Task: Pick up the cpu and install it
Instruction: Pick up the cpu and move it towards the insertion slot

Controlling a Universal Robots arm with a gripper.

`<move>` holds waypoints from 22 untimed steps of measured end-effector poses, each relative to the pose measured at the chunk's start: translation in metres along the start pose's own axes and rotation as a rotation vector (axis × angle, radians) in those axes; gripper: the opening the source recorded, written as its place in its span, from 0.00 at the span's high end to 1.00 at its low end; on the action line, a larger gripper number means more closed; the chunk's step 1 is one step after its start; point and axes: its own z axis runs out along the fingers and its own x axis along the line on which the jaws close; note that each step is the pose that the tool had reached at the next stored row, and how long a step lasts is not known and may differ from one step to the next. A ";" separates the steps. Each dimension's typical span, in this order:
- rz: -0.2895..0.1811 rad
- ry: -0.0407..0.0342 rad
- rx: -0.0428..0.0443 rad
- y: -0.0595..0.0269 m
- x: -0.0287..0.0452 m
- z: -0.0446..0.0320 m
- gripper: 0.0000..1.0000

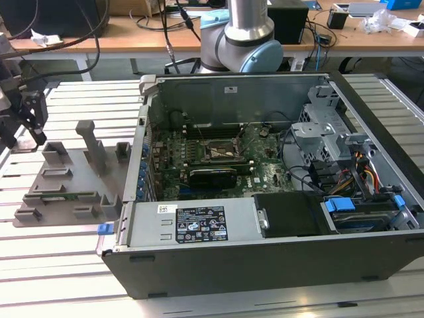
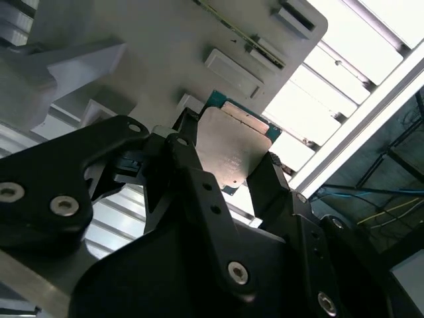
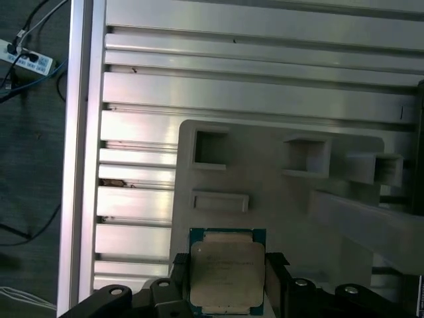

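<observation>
The thin square cpu (image 3: 227,278), with a dull silver lid and green rim, is gripped between the black pincer (image 3: 227,265) over a grey moulded holder (image 3: 285,205).

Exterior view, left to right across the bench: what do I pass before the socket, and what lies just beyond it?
the hand, holding the cpu → grey holder block → left wall of the computer case → socket → drive cage
</observation>
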 end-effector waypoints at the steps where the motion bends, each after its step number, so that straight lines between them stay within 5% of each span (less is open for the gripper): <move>1: 0.000 0.0000 0.0001 0.0000 0.0000 -0.0015 0.45; 6: 0.000 0.0000 0.0001 -0.0004 -0.0004 -0.0155 0.45; 22: 0.000 0.0001 0.0001 -0.0011 -0.0011 -0.0410 0.45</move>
